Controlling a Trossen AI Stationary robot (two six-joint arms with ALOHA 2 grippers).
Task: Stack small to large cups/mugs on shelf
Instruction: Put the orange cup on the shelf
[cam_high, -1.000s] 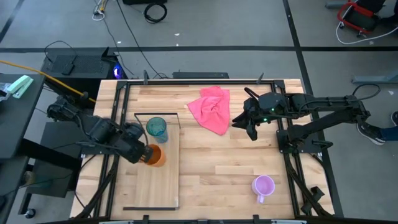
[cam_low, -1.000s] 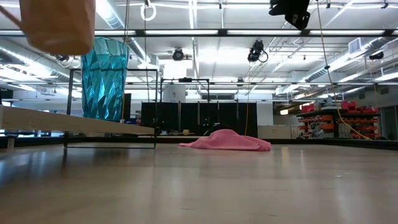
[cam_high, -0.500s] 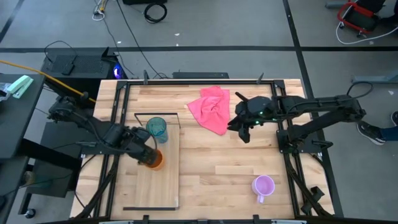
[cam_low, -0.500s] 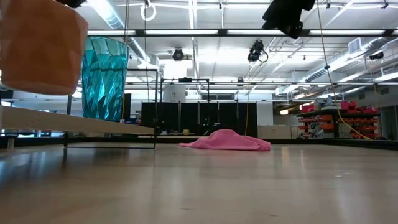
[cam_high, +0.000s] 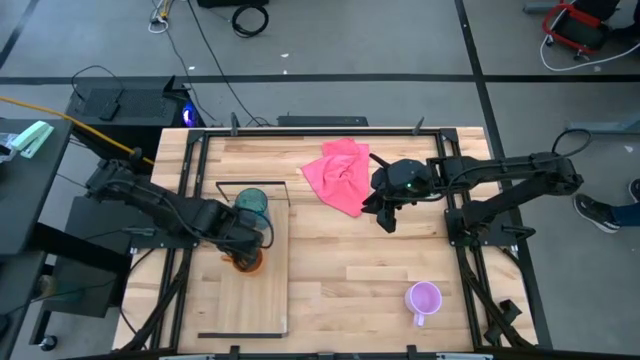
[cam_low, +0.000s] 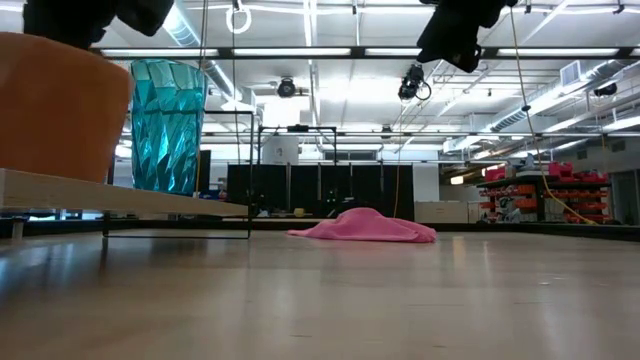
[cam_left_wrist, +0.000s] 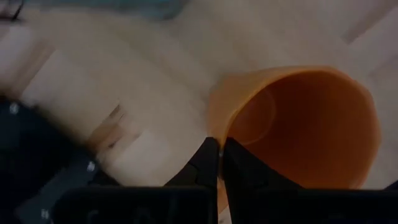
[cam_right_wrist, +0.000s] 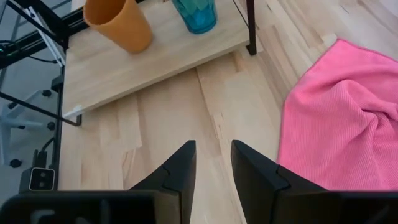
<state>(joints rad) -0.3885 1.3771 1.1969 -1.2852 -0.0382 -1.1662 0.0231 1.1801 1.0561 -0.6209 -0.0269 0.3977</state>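
The orange mug (cam_high: 248, 263) stands on the light-wood shelf (cam_high: 255, 310), close on the near side of the teal tumbler (cam_high: 252, 203), which stands at the shelf's wire-frame end. The mug also shows in the low view (cam_low: 50, 110) and the right wrist view (cam_right_wrist: 119, 23). My left gripper (cam_high: 246, 243) is shut on the mug's rim. The lilac mug (cam_high: 424, 298) stands on the table near the front right. My right gripper (cam_high: 385, 215) is open and empty above the table, beside the pink cloth (cam_high: 340, 175). My left gripper pinches the orange mug's rim wall (cam_left_wrist: 219, 132) between its two fingers, one finger (cam_left_wrist: 235, 171) inside the mug and the other (cam_left_wrist: 206, 167) outside. The fingers come from nearly straight above. The mug's base rests on the shelf (cam_low: 120, 195).
The pink cloth lies crumpled at the far middle of the table, also in the low view (cam_low: 365, 226). The shelf's black wire frame (cam_high: 255, 184) stands around the tumbler. Bare slatted tabletop (cam_high: 350, 270) lies between the shelf and the lilac mug.
My left gripper has come down with the orange mug, which was held clear above the shelf and now stands on it beside the tumbler. My right gripper has gone toward the table's left, nearer the pink cloth.
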